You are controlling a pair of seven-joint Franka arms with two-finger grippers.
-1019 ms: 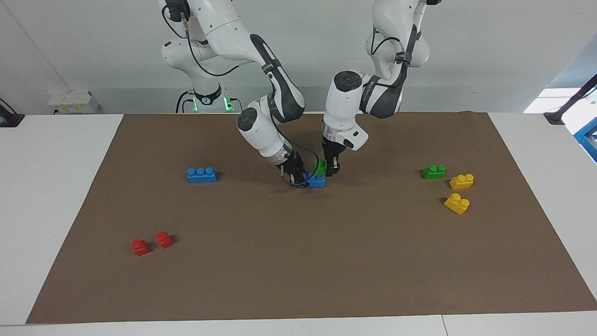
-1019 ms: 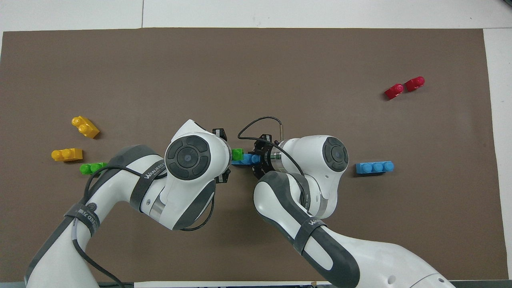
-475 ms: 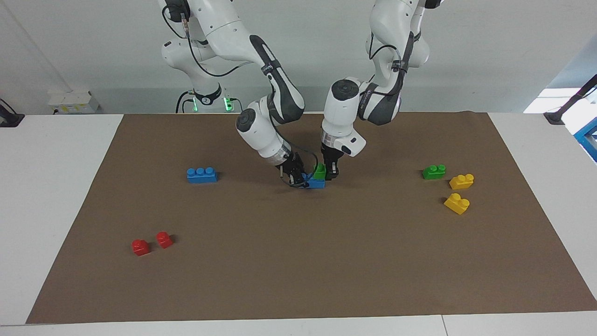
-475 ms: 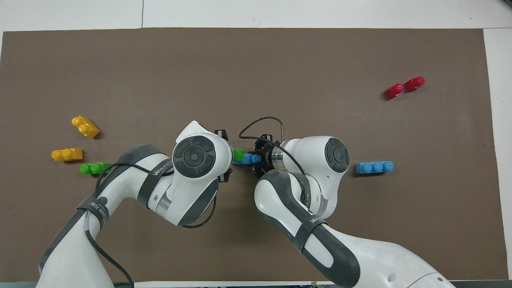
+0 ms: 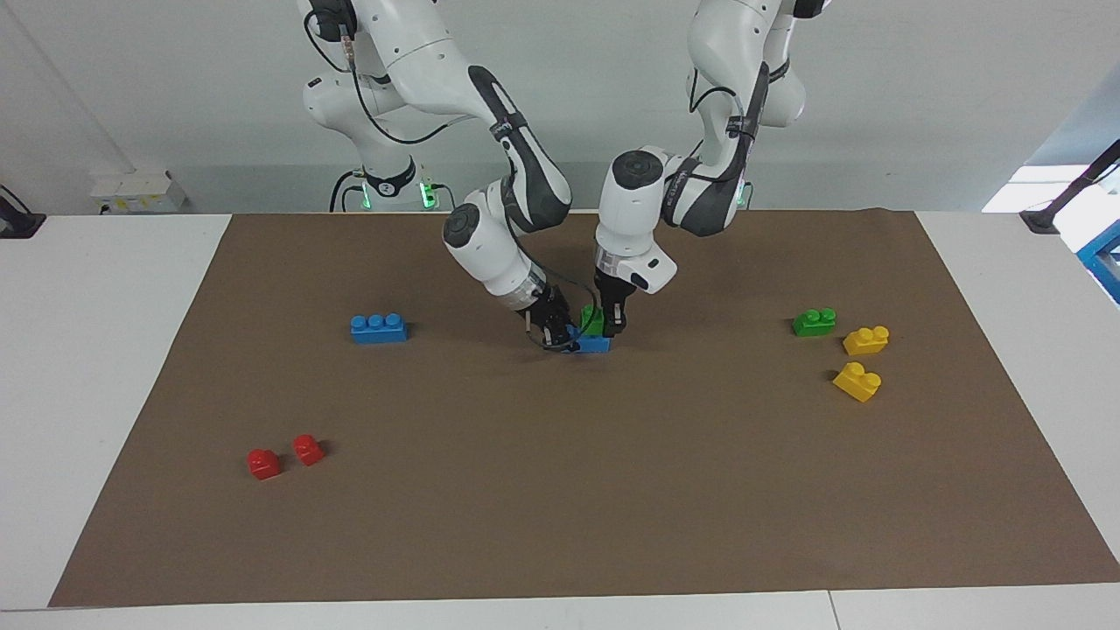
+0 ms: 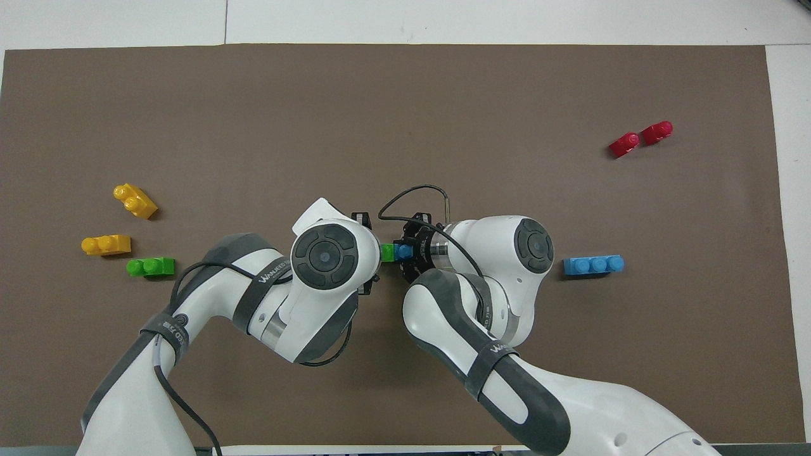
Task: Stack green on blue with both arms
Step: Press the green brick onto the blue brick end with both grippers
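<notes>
A blue brick (image 5: pixel 595 344) lies low on the brown mat (image 5: pixel 560 490) mid-table, and my right gripper (image 5: pixel 560 337) is shut on its end toward the right arm. My left gripper (image 5: pixel 608 325) is shut on a green brick (image 5: pixel 592 320) and holds it on top of the blue brick's other end. In the overhead view the green brick (image 6: pixel 387 252) sits against the blue brick's one showing stud (image 6: pixel 403 251). There the left wrist hides the left gripper's fingers, and the right gripper (image 6: pixel 410 252) hides the rest of the blue brick.
A second blue brick (image 5: pixel 378 328) lies toward the right arm's end. A second green brick (image 5: pixel 814 322) and two yellow bricks (image 5: pixel 865 339) (image 5: pixel 857 381) lie toward the left arm's end. Two red bricks (image 5: pixel 263 463) (image 5: pixel 308 449) lie farther from the robots.
My left gripper has moved toward the right gripper and down with the green brick, which now covers more of the blue brick. The right gripper and blue brick have stayed put.
</notes>
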